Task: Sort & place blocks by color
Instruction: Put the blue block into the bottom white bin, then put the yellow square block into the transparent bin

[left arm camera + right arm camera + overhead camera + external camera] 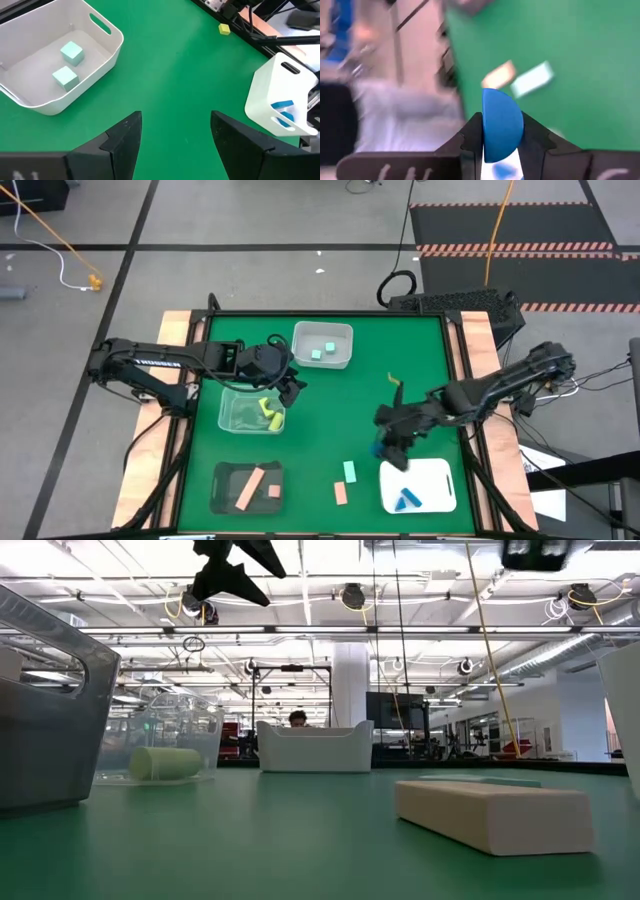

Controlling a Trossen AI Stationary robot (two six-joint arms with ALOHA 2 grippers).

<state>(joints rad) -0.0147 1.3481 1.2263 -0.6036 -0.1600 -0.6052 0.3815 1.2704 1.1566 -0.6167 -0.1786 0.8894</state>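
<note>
Blue block [502,125] is pinched in the right pincer [388,446], just beside the white tray [442,471]. Sorting is judged well advanced: mint and tan bars [349,471] are left on the counter [340,410]. Left pincer [175,140] is spread, empty.

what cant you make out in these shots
- Right wrist view: the tray under the right gripper is blurred; the blue block it grips hides most of it.
- High view: that gripper covers the block.
- Clear tray, high view: the yellow pieces overlap, count unclear.
- Low view: both grippers are cut off by the top edge.
</note>
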